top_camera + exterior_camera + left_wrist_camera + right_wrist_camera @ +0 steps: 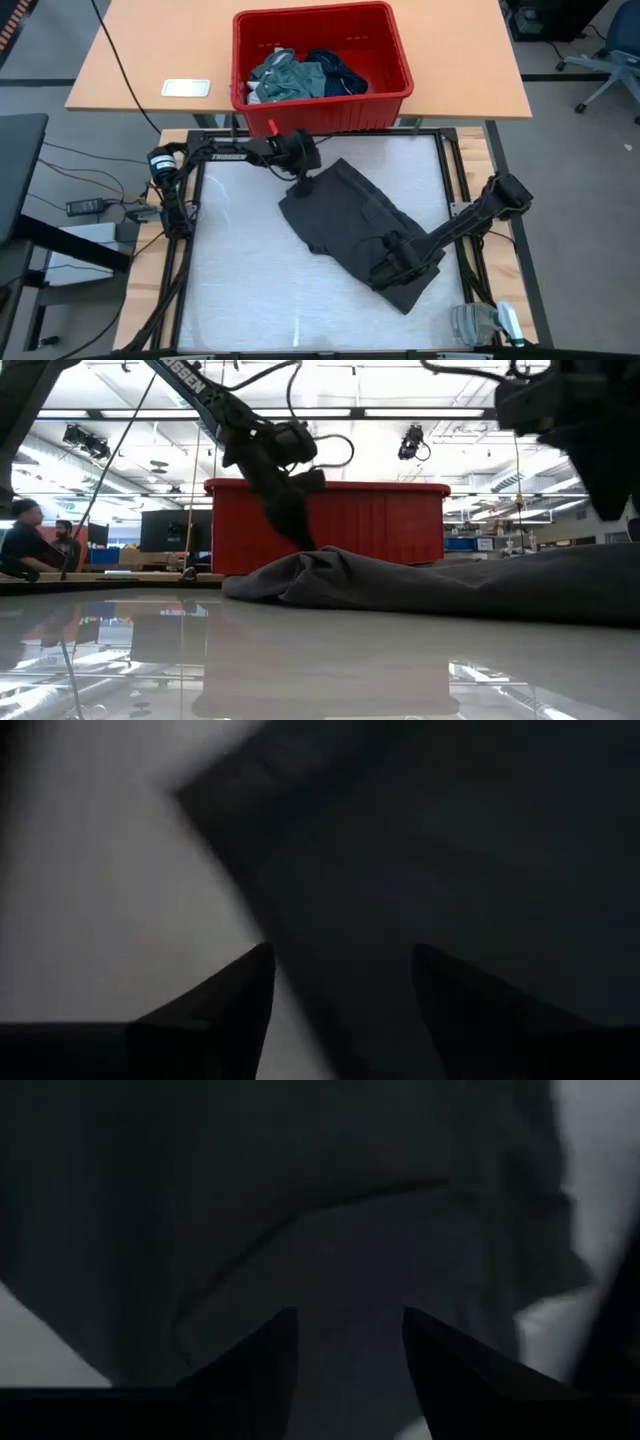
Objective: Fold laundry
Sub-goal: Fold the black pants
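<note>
The charcoal grey cloth garment [350,225] is spread at frame centre for folding; the left gripper [303,184] and right gripper [385,272] are parted, nothing held.

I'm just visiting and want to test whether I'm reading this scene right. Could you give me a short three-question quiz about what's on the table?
1. True or false: the charcoal garment lies spread on the white table, outside the red basket.
2. Which gripper is over the garment's far corner, near the basket? A) left gripper B) right gripper
3. Fill in: in both wrist views, each gripper's two fingers stand ____ above the dark cloth.

Key: 1 true. 2 A; the right gripper is at the near end of the garment. 3 apart; nothing shows pinched between them.
</note>
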Controlling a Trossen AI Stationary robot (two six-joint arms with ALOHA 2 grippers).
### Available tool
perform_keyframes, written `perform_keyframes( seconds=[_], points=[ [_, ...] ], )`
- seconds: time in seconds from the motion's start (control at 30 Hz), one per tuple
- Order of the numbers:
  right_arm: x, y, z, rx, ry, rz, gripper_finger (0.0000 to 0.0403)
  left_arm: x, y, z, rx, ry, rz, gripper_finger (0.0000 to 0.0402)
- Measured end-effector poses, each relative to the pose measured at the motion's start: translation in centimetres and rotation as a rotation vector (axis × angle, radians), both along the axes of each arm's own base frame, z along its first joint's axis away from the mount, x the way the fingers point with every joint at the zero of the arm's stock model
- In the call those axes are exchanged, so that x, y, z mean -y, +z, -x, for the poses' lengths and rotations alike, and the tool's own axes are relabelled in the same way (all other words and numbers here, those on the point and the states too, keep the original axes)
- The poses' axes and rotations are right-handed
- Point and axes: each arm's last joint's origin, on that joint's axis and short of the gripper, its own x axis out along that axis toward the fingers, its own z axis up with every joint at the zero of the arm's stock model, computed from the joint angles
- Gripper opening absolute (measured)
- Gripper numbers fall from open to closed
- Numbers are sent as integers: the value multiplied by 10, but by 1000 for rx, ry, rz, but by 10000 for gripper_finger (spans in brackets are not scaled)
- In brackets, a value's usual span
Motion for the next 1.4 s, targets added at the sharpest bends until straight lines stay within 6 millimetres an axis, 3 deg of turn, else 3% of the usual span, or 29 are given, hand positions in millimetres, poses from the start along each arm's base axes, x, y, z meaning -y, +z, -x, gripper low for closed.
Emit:
perform_keyframes(
  seconds=[0.33, 0.47, 0.6, 0.8, 1.0, 1.23, 1.4],
  points=[
    [-11, -55, -27, 118, 84, -166, 162, 39, -48, 27, -208, -37, 161, 195],
    [-22, -55, -45, 278, 255, -291, 158, 60, -56, 48, -438, 6, 302, 186],
    [-31, -44, -53, 386, 344, -359, 158, 87, -44, 70, -623, 19, 449, 183],
    [-33, -14, -48, 409, 379, -339, 158, 111, 19, 79, -377, -63, 365, 183],
    [-17, 11, -36, 430, 405, -212, 158, 111, 61, 88, -94, -243, 153, 182],
    [5, 32, -34, 477, 557, -160, 158, 107, 50, 72, -54, -397, 39, 182],
    [24, 28, -19, 266, 455, -116, 158, 93, 28, 45, 8, -381, 4, 182]
  ],
)
